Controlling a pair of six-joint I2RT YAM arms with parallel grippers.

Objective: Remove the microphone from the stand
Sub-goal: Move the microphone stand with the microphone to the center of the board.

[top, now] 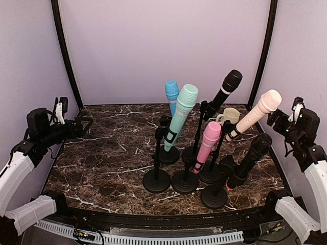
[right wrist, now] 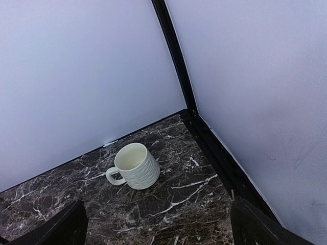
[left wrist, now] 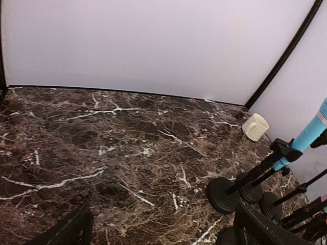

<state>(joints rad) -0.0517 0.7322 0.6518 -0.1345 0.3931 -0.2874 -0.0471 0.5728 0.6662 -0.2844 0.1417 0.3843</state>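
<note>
While left claw point(top: 82, 125) and right claw point(top: 278, 118) are wide, empty, at opposite edges of surface point(top: 102, 163), cream microphone point(top: 254, 115) rests clipped, tilted head-up, in stand point(top: 232, 135) right of centre. Nearest right claw, though left claw is the one on the move.

A: Walls point(top: 163, 46)?
B: Pale lilac, plain, evenly lit; back and both sides.
A: In between?
B: Black posts point(top: 67, 56), leaning outward toward the top.
A: Below?
B: Table point(top: 102, 163) of dark brown marble, white veins throughout.
</note>
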